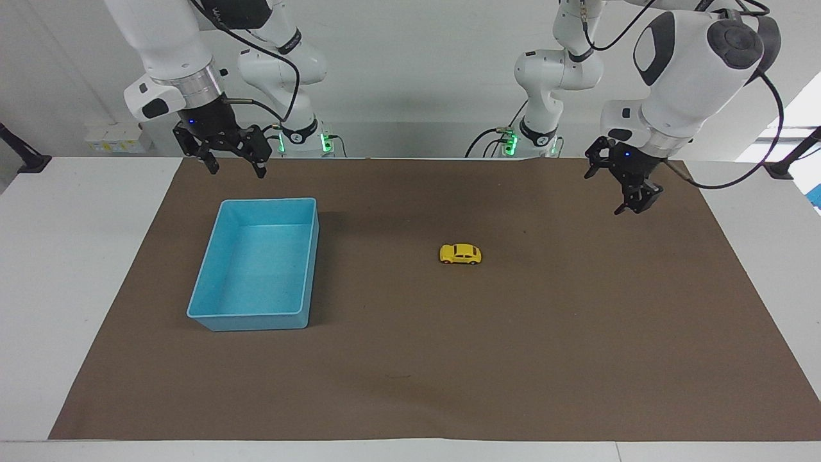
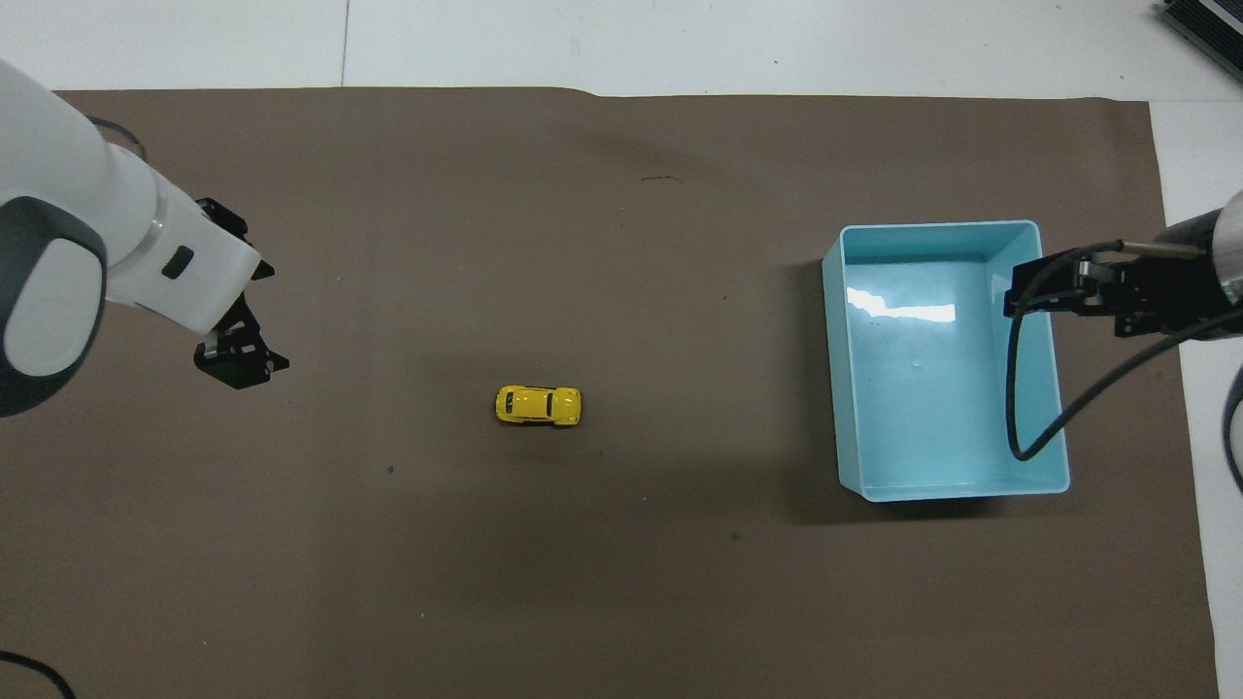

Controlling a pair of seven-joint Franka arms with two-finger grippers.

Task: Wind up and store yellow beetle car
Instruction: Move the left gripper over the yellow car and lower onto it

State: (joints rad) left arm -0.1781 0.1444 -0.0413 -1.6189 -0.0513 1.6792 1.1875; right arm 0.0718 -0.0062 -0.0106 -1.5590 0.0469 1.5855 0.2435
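— Jaws first: how do they stand?
— Left gripper [image 1: 625,192] is spread wide over the brown mat [image 1: 410,385], holding nothing. Right gripper [image 1: 234,168] waits agape by the light blue plastic bin [image 1: 308,269].
— And the tiny yellow beetle car [image 1: 460,254]?
— On its wheels mid-mat, well apart from both grippers.

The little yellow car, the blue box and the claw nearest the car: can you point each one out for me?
yellow beetle car [image 1: 460,254]: facing view, on its side door.
blue bin [image 1: 306,275]: facing view, on the wall toward the car.
left gripper [image 1: 632,204]: facing view, between its open fingertips, over the brown mat.
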